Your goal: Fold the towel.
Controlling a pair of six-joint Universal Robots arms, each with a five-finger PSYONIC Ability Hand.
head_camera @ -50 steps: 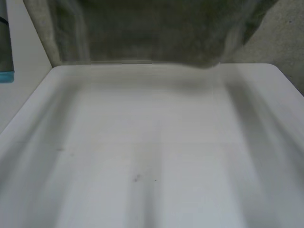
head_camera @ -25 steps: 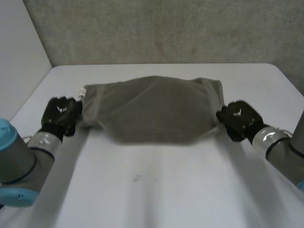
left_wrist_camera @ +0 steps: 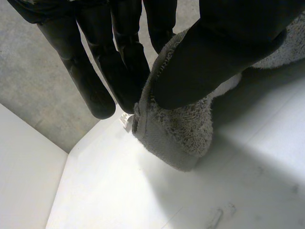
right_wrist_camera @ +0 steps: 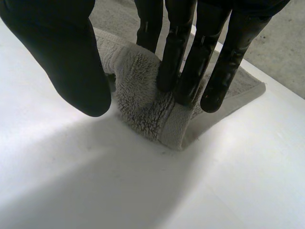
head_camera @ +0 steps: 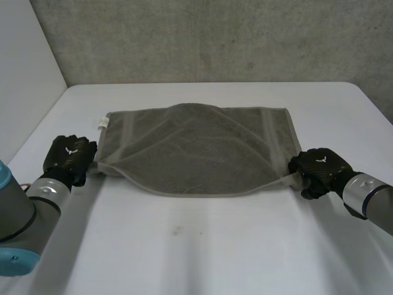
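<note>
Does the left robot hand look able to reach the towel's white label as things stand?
Likely yes, but only after letting go: the left robot hand pinches the towel at its near left corner; the label sticks out at the far left corner, nothing in between.

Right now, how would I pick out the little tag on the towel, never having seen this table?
On the white table, a grey towel lies spread, its near corners held by the left hand and the right hand. Look at its far corner on the left hand's side: the tag juts out there, small and white against the grey.
</note>
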